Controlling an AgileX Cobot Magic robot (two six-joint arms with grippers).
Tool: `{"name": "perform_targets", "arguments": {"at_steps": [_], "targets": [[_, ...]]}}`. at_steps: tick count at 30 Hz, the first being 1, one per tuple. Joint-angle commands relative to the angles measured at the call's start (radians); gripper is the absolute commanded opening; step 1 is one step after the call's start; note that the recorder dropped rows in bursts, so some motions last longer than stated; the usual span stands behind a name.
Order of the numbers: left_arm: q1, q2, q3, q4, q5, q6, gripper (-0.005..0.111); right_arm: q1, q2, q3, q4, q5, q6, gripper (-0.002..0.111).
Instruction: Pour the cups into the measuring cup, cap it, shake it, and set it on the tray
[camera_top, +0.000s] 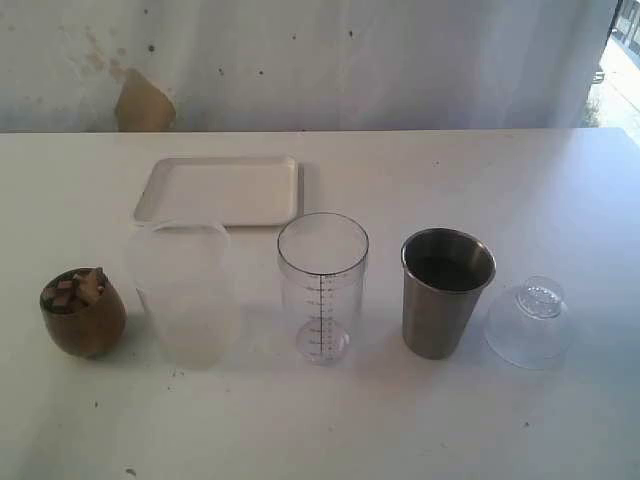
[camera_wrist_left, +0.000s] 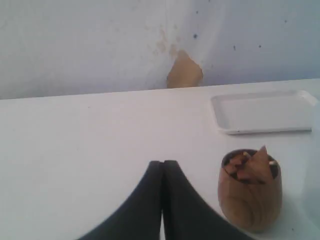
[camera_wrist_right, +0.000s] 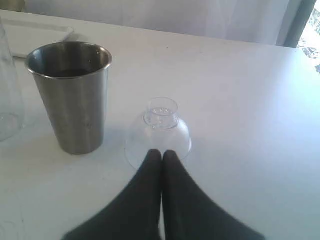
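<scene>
Since each side likely pours one, wooden cup (camera_top: 83, 312) sits nine o'clock of measuring cup (camera_top: 322, 285), steel tumbler (camera_top: 446, 292) three. Left claw (camera_wrist_left: 162, 165), right claw (camera_wrist_right: 162, 154): closed, empty.

Soft, washed-out daylight from the right; faint shadows, slight blur.

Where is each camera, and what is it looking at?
Exterior: high up, looking down across the table toward the wall; no robot part shows.
Left wrist: on the left arm, looking past the shut left gripper at the wooden cup and tray.
Right wrist: on the right arm, looking past the shut right gripper at the steel tumbler and clear dome lid.
Shared: exterior and left wrist both show the wooden cup and tray.
</scene>
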Motion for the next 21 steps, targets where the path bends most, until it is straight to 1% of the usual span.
{"name": "perform_targets", "arguments": {"at_steps": [1,4,6,8,10,12,14,15,17,18,21], "targets": [[-0.001,-0.004,0.005,-0.109,-0.206,-0.069,0.0,0.001,-0.004,0.006,-0.006,-0.006,-0.001,0.0],[-0.001,-0.004,0.005,-0.228,-0.344,-0.161,0.0,0.001,-0.004,0.006,-0.006,-0.006,-0.001,0.0],[-0.001,-0.004,0.005,-0.241,-0.424,-0.206,0.0,0.001,-0.004,0.006,-0.006,-0.006,-0.001,0.0],[-0.001,-0.004,0.005,-0.241,-0.503,-0.293,0.0,0.001,-0.004,0.006,-0.006,-0.006,-0.001,0.0],[-0.001,-0.004,0.005,-0.23,-0.548,-0.351,0.0,0.001,-0.004,0.006,-0.006,-0.006,-0.001,0.0],[-0.003,0.003,0.005,-0.19,-0.533,-0.361,0.0,0.001,-0.004,0.006,-0.006,-0.006,-0.001,0.0],[-0.003,0.053,0.001,-0.149,-0.469,-0.361,0.003,0.001,-0.004,0.006,-0.006,-0.006,-0.001,0.0],[-0.003,0.085,-0.007,-0.118,-0.456,-0.368,0.009,0.001,-0.004,0.006,-0.006,-0.006,-0.001,0.0],[-0.003,0.144,-0.009,-0.054,-0.468,-0.436,0.026,0.001,-0.004,0.006,-0.006,-0.006,-0.001,0.0],[-0.003,0.177,-0.009,-0.013,-0.477,-0.467,0.04,0.001,-0.004,0.006,-0.006,-0.006,-0.001,0.0],[-0.003,0.278,-0.009,0.08,-0.514,-0.515,0.086,0.001,-0.004,0.006,-0.006,-0.006,-0.001,0.0]]}}
